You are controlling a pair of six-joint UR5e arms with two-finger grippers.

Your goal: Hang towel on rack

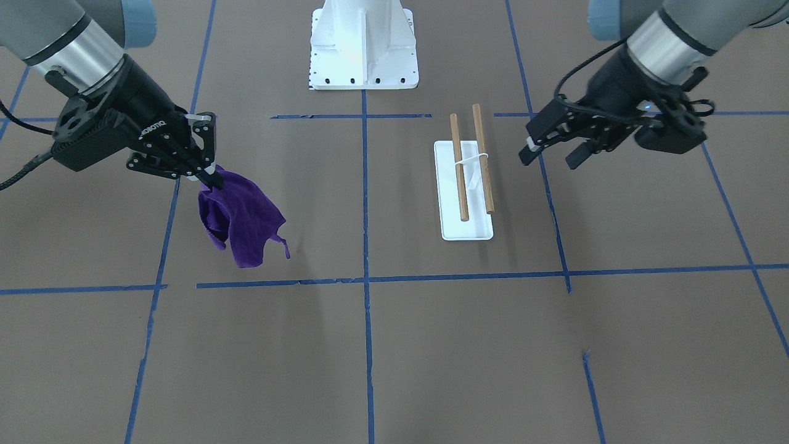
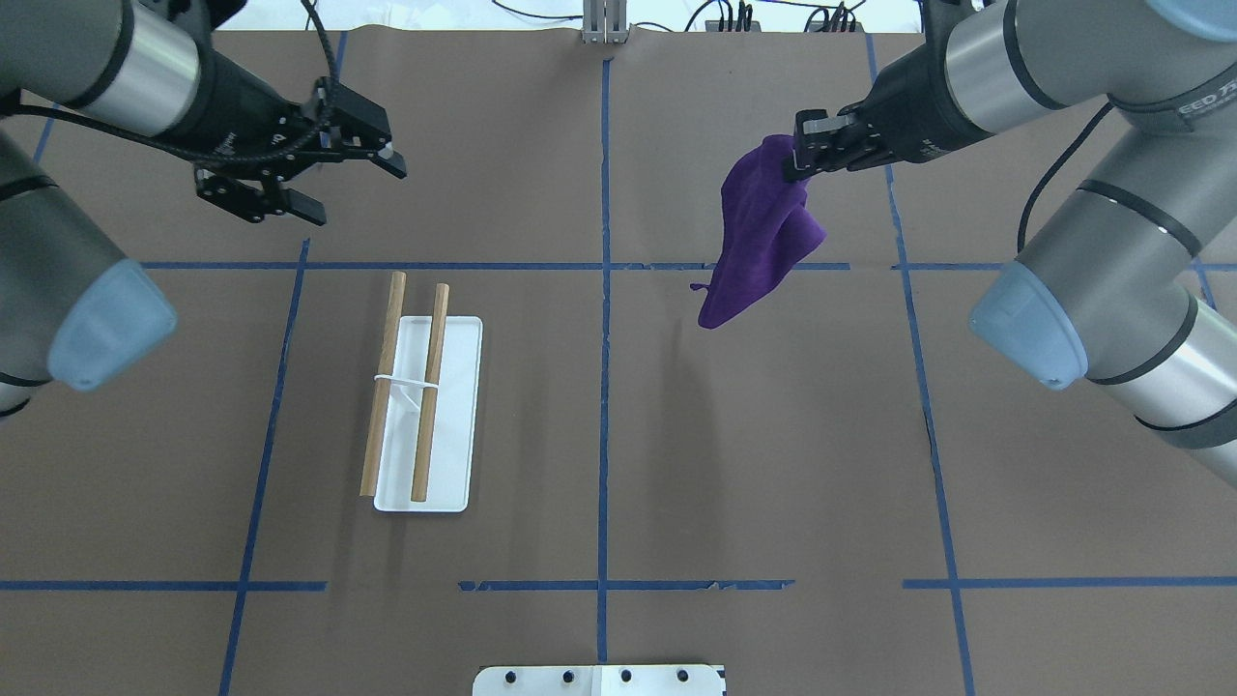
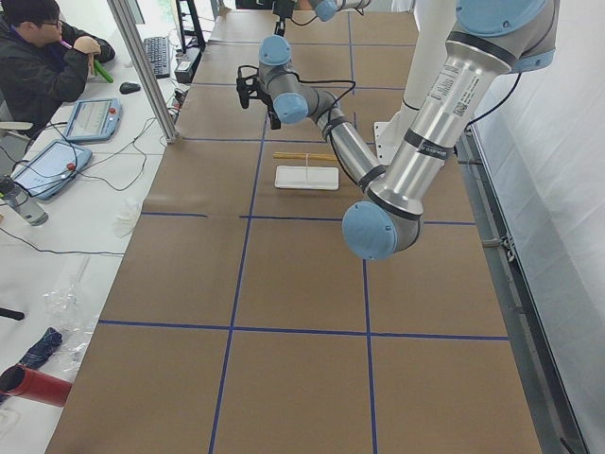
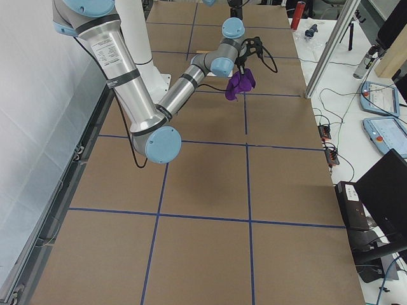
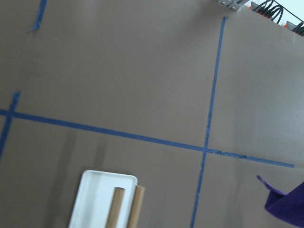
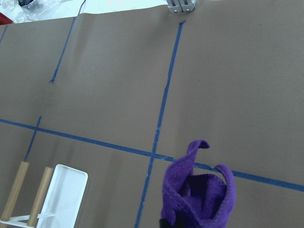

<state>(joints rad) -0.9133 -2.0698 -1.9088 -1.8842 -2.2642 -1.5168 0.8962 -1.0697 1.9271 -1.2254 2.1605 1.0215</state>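
Observation:
The purple towel [image 1: 243,222] hangs crumpled from my right gripper [image 1: 209,176], which is shut on its top edge and holds it above the table; the towel also shows in the overhead view [image 2: 759,242] and the right wrist view [image 6: 199,194]. The rack [image 1: 471,228] stands across the table's centre line from the towel. It has a flat white base [image 2: 454,406] and two parallel brown wooden rods [image 2: 430,387]. My left gripper [image 1: 548,159] is open and empty, raised in the air just beyond the rack's far end [image 2: 356,191].
The white bolted robot pedestal [image 1: 363,49] stands at the table's near edge. Blue tape lines [image 2: 604,387] divide the brown table cover into squares. An operator [image 3: 47,57] sits at a side desk with tablets and cables.

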